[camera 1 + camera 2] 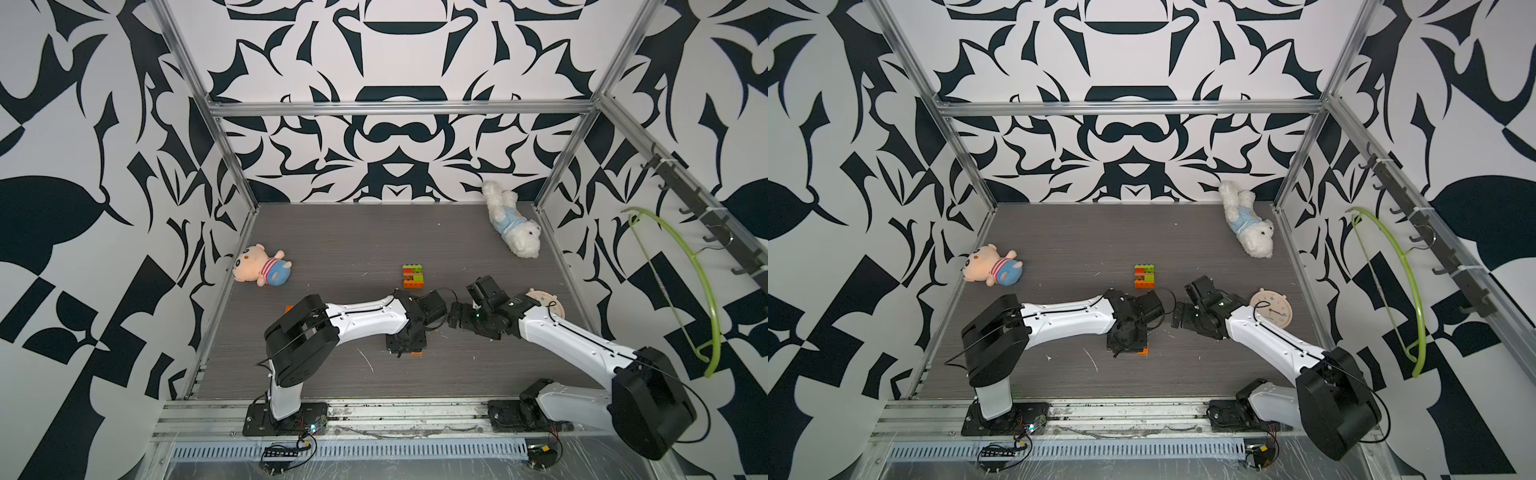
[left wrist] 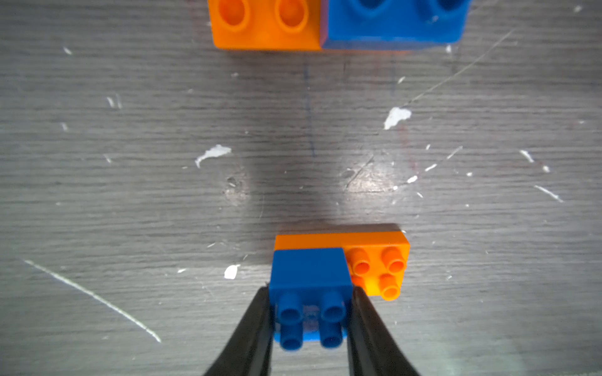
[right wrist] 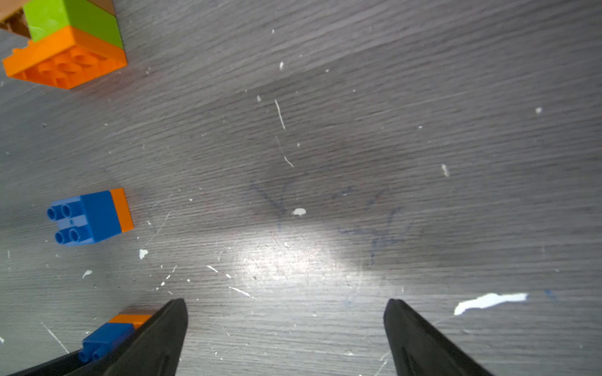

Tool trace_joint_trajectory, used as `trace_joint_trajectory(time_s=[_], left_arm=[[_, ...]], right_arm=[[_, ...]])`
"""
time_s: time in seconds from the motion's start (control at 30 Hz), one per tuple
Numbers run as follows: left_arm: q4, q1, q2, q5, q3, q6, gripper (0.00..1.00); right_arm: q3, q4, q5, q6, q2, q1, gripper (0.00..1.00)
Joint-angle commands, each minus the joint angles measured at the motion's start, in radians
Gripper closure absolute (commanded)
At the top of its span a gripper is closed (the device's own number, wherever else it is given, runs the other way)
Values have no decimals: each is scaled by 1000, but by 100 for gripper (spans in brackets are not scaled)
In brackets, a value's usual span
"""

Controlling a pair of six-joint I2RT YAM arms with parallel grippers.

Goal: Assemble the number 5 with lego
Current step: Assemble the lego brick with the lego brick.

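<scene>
The left gripper (image 2: 311, 294) is clamped narrowly on a blue square brick (image 2: 311, 273), gripping its two sides; this brick sits pressed onto one end of an orange oblong brick (image 2: 378, 260). In a top view the built stack of lego (image 1: 412, 276) lies farther back on the table (image 1: 332, 232), well apart from both grippers. The right gripper (image 3: 286, 306) hangs spread wide above the table, holding nothing

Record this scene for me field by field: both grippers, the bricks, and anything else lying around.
Left gripper: shut on a blue brick joined to an orange brick
Right gripper: open, holding nothing
Brick stack: green and orange, apart from both grippers
Loose pair: blue joined to orange, on the table
Also: pink plush toy, white plush toy, clock
</scene>
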Motion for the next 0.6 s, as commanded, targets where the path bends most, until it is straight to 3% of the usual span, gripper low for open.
trace_joint_trajectory(time_s=[0.0, 0.3, 0.57], left_arm=[[30, -6, 120, -20, -78, -26, 67], [-87, -2, 58, -144, 1, -3, 65], [-92, 33, 38, -156, 27, 37, 64]], right_arm=[[40, -15, 25, 10, -17, -2, 0], [47, -25, 36, 9, -35, -1, 0], [55, -22, 30, 9, -26, -1, 0]])
